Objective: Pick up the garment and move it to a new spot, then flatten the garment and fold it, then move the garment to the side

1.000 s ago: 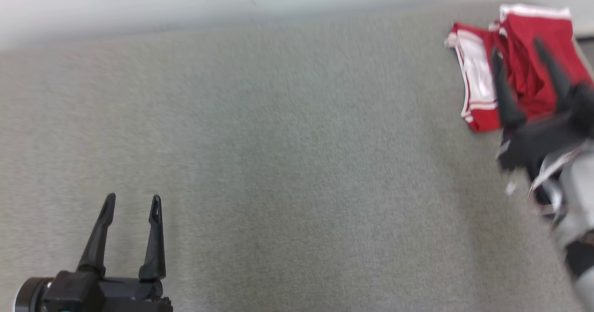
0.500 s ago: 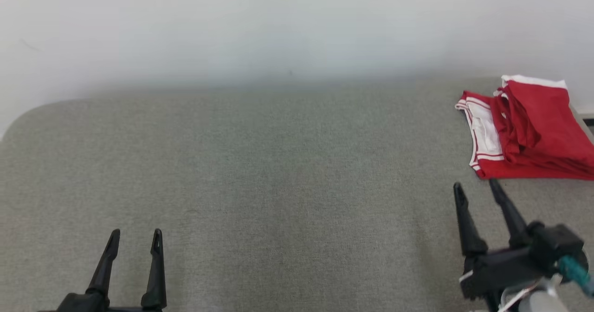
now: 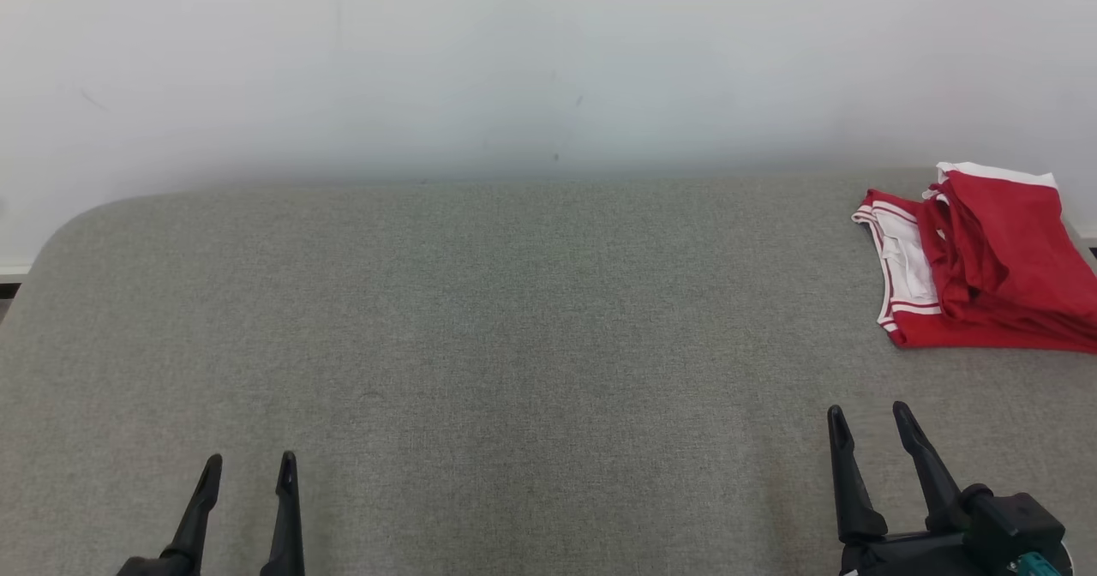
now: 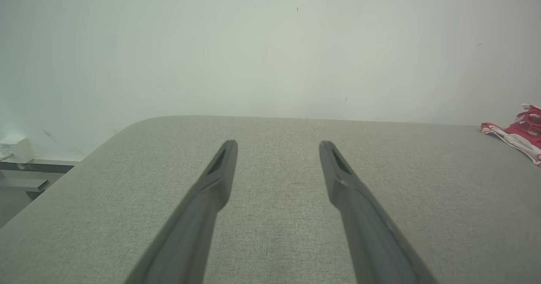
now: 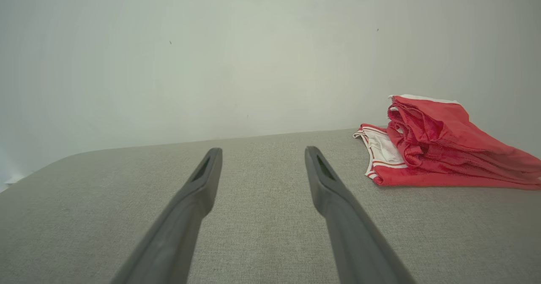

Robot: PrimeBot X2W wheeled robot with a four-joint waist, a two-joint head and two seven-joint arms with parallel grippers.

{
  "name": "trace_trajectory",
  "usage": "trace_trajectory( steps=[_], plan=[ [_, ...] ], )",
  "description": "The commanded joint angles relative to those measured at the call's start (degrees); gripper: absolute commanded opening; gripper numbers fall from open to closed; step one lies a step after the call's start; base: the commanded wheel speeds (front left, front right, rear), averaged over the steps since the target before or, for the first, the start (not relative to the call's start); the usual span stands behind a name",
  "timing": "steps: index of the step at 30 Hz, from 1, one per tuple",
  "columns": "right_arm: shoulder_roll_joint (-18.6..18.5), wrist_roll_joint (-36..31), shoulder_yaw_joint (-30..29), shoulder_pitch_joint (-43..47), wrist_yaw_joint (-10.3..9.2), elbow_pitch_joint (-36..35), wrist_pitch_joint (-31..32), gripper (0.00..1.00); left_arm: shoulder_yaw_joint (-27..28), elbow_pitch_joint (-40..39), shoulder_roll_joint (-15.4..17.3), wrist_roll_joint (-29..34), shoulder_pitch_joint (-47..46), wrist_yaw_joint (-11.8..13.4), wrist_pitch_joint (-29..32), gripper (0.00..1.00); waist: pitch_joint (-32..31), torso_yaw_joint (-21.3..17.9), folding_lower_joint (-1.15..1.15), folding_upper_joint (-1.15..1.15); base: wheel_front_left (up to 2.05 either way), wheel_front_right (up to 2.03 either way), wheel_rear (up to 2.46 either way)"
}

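A red garment [image 3: 986, 263] with white trim lies folded in a compact pile at the far right of the grey padded surface [image 3: 514, 345]. In the right wrist view the garment [image 5: 439, 148] sits ahead and to the right of my fingers. Its edge [image 4: 517, 132] shows at the right border of the left wrist view. My right gripper [image 3: 867, 417] stands open near the front right, well short of the garment and apart from it. My left gripper [image 3: 249, 468] stands open at the front left with nothing between its fingers.
A white wall [image 3: 548, 62] rises directly behind the grey surface. The surface has a rounded far-left corner [image 3: 77, 216], past which the floor drops away. A small white box [image 4: 15, 148] sits on a ledge left of the surface.
The head camera has tilted up, bringing the wall into view. My right gripper has drawn back from over the garment to the front right, empty. The garment lies as before.
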Motion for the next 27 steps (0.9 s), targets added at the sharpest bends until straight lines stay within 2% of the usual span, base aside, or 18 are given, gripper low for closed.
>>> trace_trajectory(
  steps=[1,14,15,20,27],
  plan=[
    [0.40,-0.53,-0.57,0.62,-0.17,-0.28,0.09,1.00,0.34,0.41,0.20,-0.57,0.91,0.05,0.02,1.00,-0.06,0.04,0.00,0.00,0.00,0.00,0.00],
    [1.53,-1.36,-2.59,1.02,-0.17,-0.42,0.09,1.00,0.44,0.56,0.47,-1.42,1.19,-0.63,0.01,1.00,-0.58,0.19,0.00,0.00,0.00,0.00,0.00],
    [1.41,-0.86,-2.46,0.87,0.00,-0.34,0.01,0.00,0.43,0.68,0.23,-1.31,0.86,-0.54,0.01,0.00,-0.59,0.19,0.00,0.00,0.00,0.00,0.00],
    [1.61,-0.05,-2.37,1.88,0.01,1.86,0.20,0.00,0.50,3.20,-0.34,-2.05,1.14,-0.56,0.39,0.00,-0.59,0.17,0.00,0.00,0.00,0.00,0.00],
    [1.79,7.66,-3.09,0.98,0.00,2.18,2.24,0.00,1.18,4.05,-0.52,-10.06,-0.18,-0.86,2.72,0.00,-0.52,0.07,0.00,0.00,0.00,0.00,0.00]
  ],
)
